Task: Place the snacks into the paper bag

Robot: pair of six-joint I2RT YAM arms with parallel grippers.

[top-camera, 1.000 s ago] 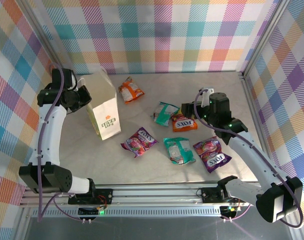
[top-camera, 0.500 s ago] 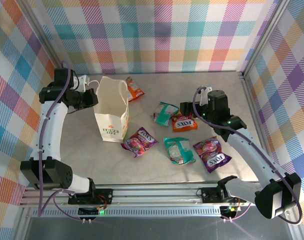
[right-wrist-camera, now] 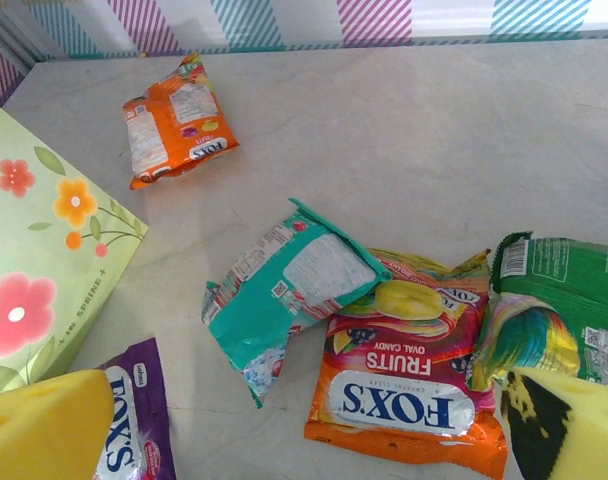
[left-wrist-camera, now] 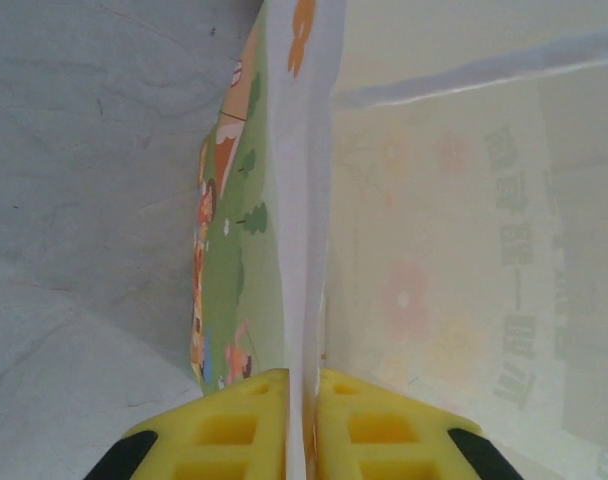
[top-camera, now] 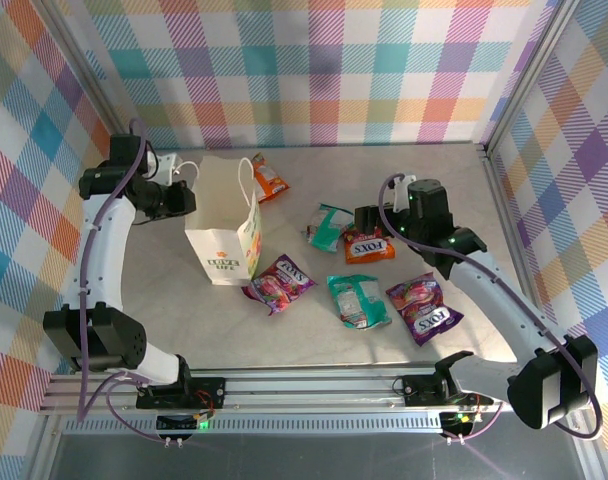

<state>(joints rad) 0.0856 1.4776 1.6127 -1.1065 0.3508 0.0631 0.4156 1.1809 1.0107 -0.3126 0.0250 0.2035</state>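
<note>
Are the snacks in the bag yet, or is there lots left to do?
Done: the paper bag stands upright with its mouth open. In hand: the left pincer pinches the bag's wall, and the right pincer hangs open over the nearer orange packet. Left: nearly everything, since seven packets lie on the table and none is gripped.

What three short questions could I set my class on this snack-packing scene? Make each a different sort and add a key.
1. True or false: the paper bag lies flat on the table.
2. How many snack packets lie on the table outside the bag? A) four B) seven C) eight
3. Which gripper hangs open over the orange Fox's packet?

Key: 1. False, it stands upright. 2. B. 3. The right gripper.
</note>
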